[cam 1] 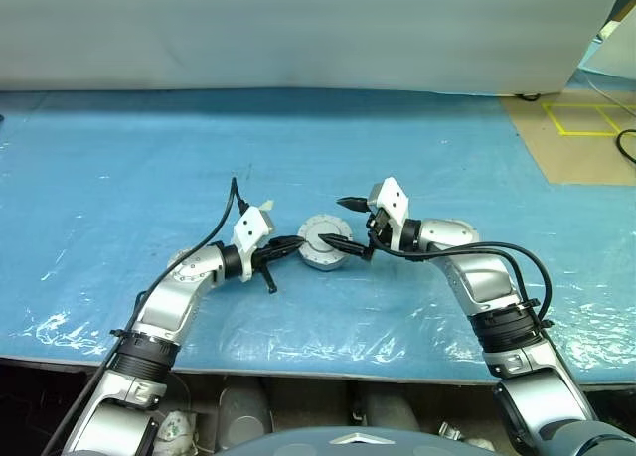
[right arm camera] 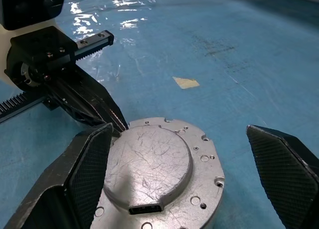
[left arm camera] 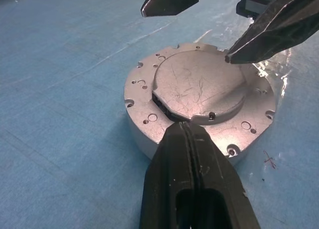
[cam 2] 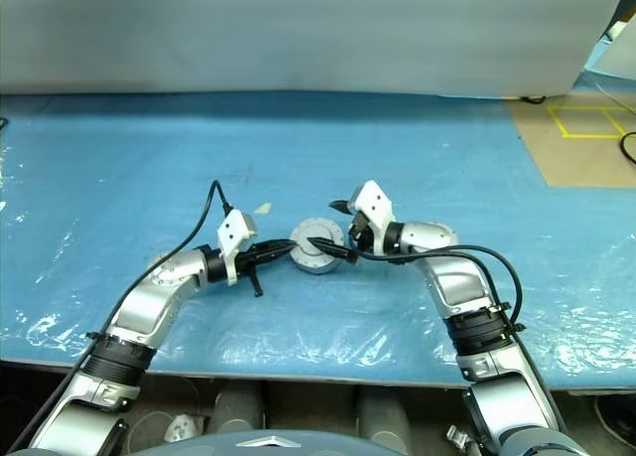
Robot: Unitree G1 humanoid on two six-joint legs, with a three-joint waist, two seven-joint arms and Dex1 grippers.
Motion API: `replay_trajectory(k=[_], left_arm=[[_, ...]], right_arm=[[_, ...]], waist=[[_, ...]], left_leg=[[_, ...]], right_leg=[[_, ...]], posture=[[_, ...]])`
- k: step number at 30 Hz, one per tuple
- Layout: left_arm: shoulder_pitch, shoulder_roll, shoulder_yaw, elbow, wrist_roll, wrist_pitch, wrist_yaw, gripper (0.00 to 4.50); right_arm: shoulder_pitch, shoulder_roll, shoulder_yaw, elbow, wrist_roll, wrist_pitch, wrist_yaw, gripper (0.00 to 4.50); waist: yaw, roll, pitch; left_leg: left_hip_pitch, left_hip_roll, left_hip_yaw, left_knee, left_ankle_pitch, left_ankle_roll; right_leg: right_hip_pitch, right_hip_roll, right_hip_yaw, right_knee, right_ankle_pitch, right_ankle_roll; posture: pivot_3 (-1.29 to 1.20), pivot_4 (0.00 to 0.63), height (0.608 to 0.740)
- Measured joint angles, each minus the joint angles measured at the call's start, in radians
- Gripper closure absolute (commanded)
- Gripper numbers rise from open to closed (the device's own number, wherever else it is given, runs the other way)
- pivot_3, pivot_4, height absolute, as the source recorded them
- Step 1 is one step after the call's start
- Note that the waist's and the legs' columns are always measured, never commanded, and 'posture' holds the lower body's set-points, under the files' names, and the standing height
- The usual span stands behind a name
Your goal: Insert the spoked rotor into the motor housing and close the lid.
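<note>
The motor housing (cam 1: 325, 243) is a round grey metal puck resting on the blue table cover. Its lid (left arm camera: 199, 87), a plain scratched grey disc, lies flat on top, with a thin dark slit under the edge nearest my left arm. The spoked rotor is hidden. My left gripper (left arm camera: 185, 126) is shut, and its tips touch the lid's edge at that slit. My right gripper (cam 1: 336, 222) is open wide on the housing's other side. One of its fingers (right arm camera: 92, 164) hangs over the lid and the other (right arm camera: 284, 169) stands off beside the housing.
A small yellow scrap (right arm camera: 185, 82) lies on the blue cover beyond the housing. A white sheet (cam 1: 298, 29) closes the back. Brown floor with yellow tape lines (cam 1: 581, 123) lies at the far right. The table's front edge (cam 1: 318, 362) runs close below my arms.
</note>
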Motion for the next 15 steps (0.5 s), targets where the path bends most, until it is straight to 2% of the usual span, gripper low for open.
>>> replay_trajectory(k=[4, 8, 15], left_arm=[[0.0, 0.0, 0.001, 0.0, 0.0, -0.001, 0.0, 4.5], [0.001, 0.0, 0.001, 0.0, 0.0, -0.001, 0.0, 4.5], [0.002, 0.0, 0.002, 0.0, -0.001, -0.001, 0.0, 4.5]], right_arm=[[-0.01, 0.037, -0.036, 0.016, 0.027, 0.099, -0.063, 0.02], [-0.031, 0.071, -0.107, 0.041, 0.108, 0.312, -0.138, 0.02], [-0.067, 0.09, -0.202, 0.041, 0.24, 0.581, -0.189, 0.02]], waist=[[-0.001, 0.0, 0.0], [0.0, 0.0, 0.0], [0.002, 0.0, 0.0]], left_leg=[[0.0, 0.0, 0.0, 0.0, 0.0, 0.0], [0.0, 0.0, 0.0, 0.0, 0.0, 0.0], [0.0, 0.0, 0.0, 0.0, 0.0, 0.0]], right_leg=[[0.0, 0.0, 0.0, 0.0, 0.0, 0.0], [0.0, 0.0, 0.0, 0.0, 0.0, 0.0], [0.0, 0.0, 0.0, 0.0, 0.0, 0.0]], posture=[[0.0, 0.15, 0.74], [0.0, 0.15, 0.74], [0.0, 0.15, 0.74]])
